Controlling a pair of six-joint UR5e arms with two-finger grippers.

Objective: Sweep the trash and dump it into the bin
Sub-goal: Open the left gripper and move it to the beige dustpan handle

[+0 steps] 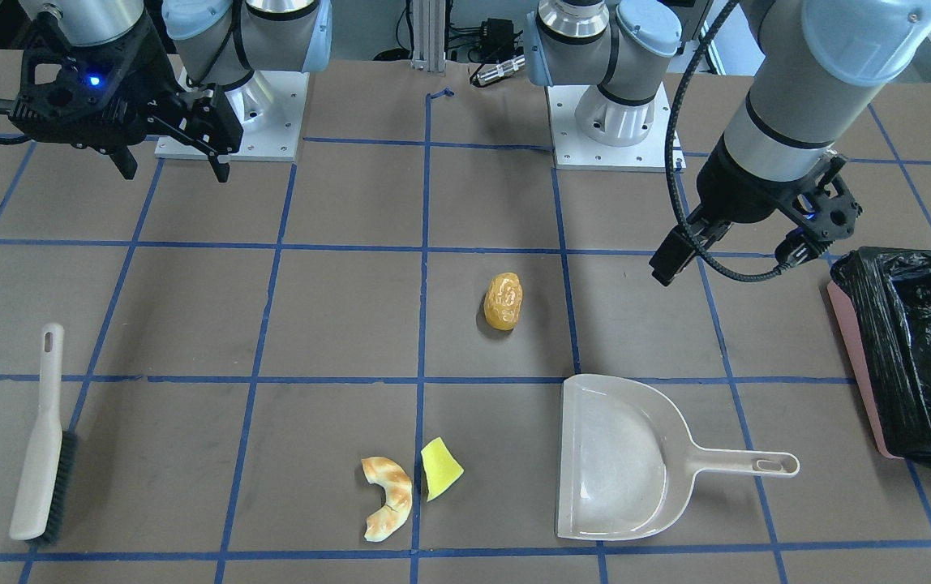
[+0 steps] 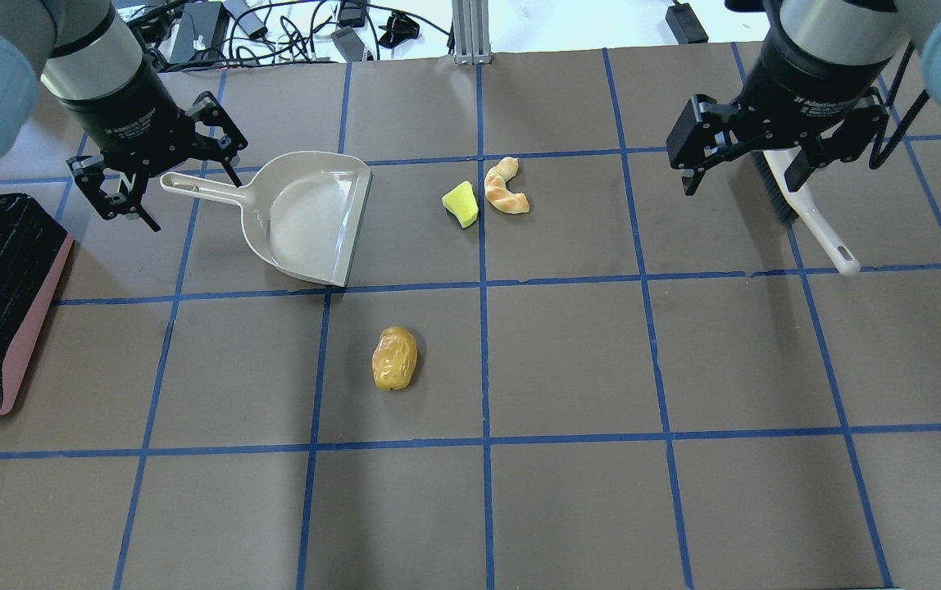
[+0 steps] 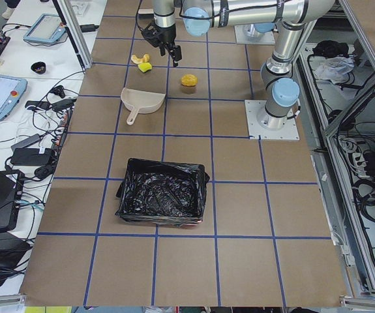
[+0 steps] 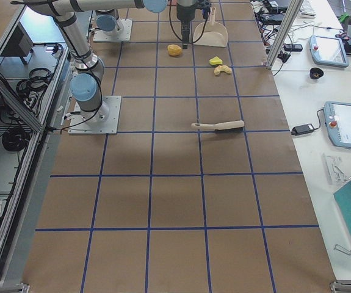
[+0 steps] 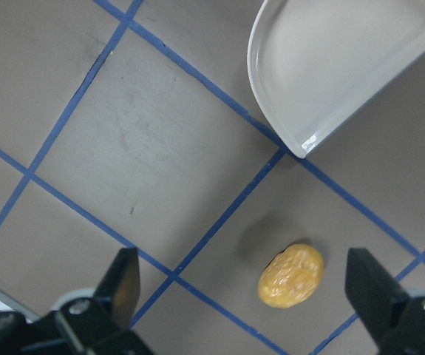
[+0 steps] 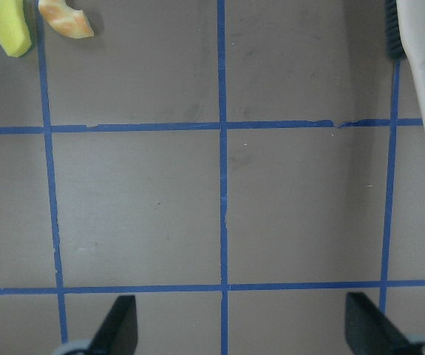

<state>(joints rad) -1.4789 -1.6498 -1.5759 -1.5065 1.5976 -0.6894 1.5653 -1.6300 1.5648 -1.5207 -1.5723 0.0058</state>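
The left end effector [image 2: 192,203] hangs above the desk [image 2: 569,360] with its fingers spread wide, and it holds nothing. Seen from above, the handle of the dustpan [image 2: 306,217] shows between its fingers. The bin [image 2: 32,315] sits near it, but the picture edge cuts it off, so only part of the black bag shows. The amber lump [image 2: 394,358] lies near too.

The right end effector [image 2: 741,182] is also spread wide and empty. It hides part of the brush [image 2: 815,221], so mostly the handle pokes out. The yellow wedge [image 2: 461,204] and the bread piece [image 2: 505,190] lie just beside each other, between the two end effectors.
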